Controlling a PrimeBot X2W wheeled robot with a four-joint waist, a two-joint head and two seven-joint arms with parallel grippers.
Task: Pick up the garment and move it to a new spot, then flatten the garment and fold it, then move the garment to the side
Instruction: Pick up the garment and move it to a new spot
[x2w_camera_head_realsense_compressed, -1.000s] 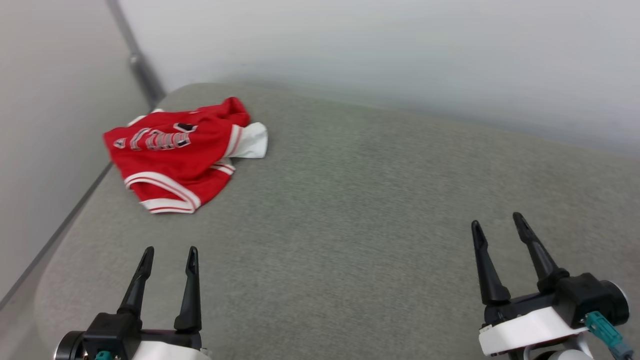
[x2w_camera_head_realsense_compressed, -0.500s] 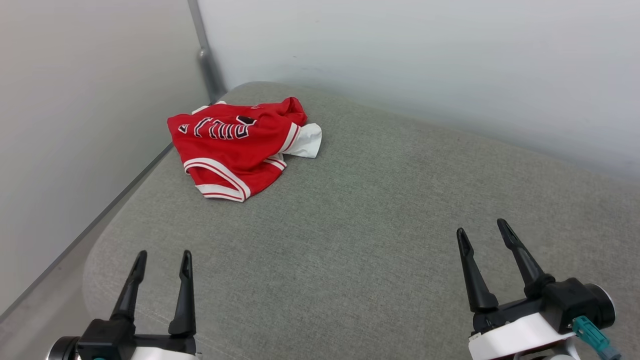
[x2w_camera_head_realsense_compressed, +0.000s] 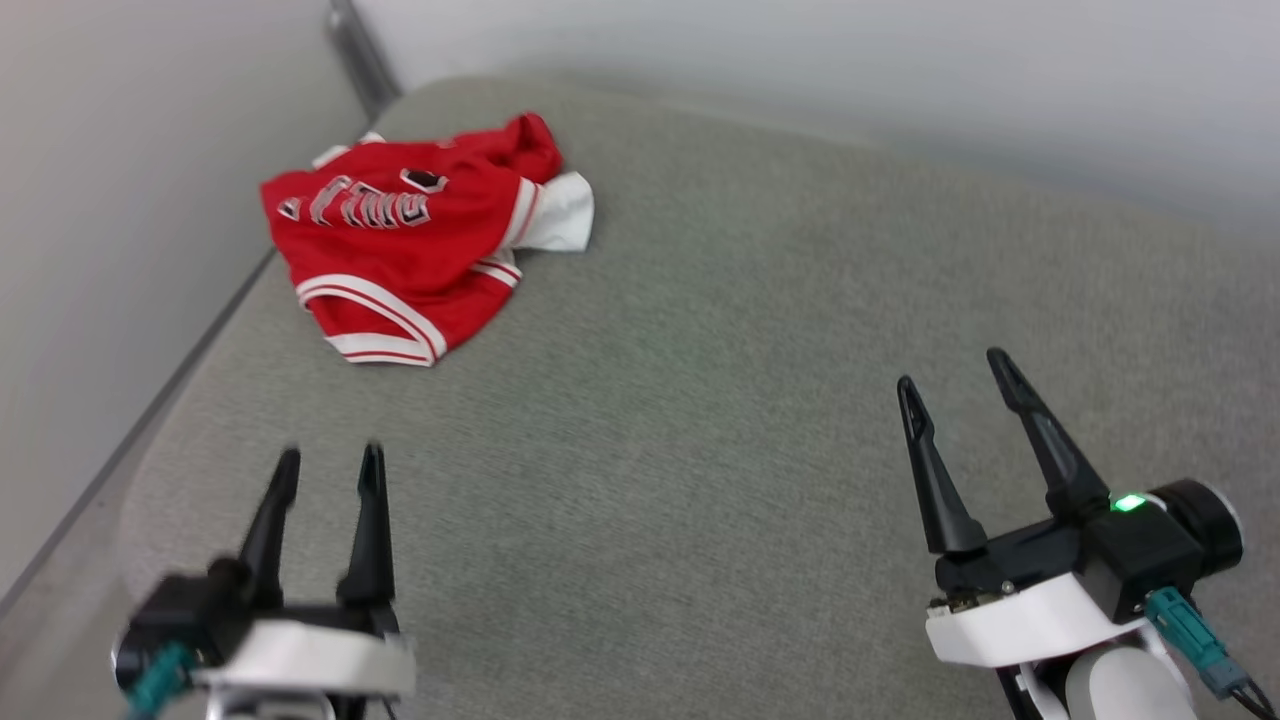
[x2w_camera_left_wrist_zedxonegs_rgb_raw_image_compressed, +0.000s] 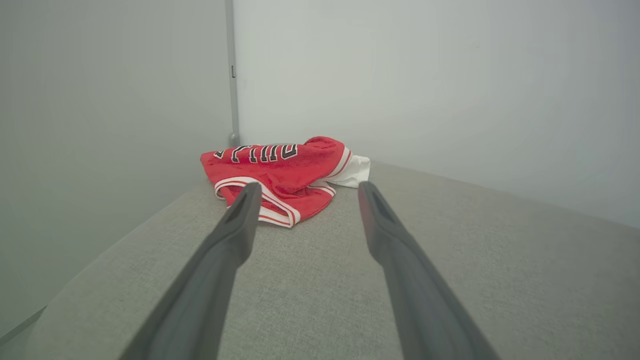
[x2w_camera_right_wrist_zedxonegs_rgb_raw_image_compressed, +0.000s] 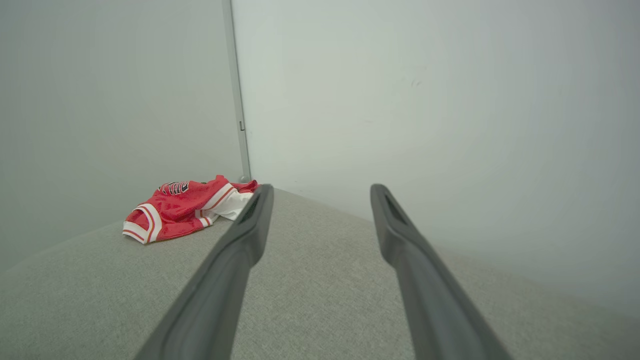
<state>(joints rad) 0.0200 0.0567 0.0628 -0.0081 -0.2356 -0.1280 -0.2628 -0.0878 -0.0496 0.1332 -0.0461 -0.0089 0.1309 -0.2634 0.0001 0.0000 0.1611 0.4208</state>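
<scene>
The garment lies crumpled near the far left corner of the grey fabric surface: red jersey, white sleeve, striped trim, dark outlined letters facing up. It also appears straight ahead as the garment in the left wrist view, and far left as the garment in the right wrist view. My left gripper hovers open at the lower left, well short of the shirt. My right gripper stands open at the lower right, far from it. Nothing is between either pair of fingers.
The grey cushioned surface has a rounded edge along the left. Pale walls close in on the left and behind, meeting at a metal corner strip just beyond the garment.
The whole head view has shifted, so the camera moved. Both grippers sit a little higher in view and remain open. The garment lies as before.
</scene>
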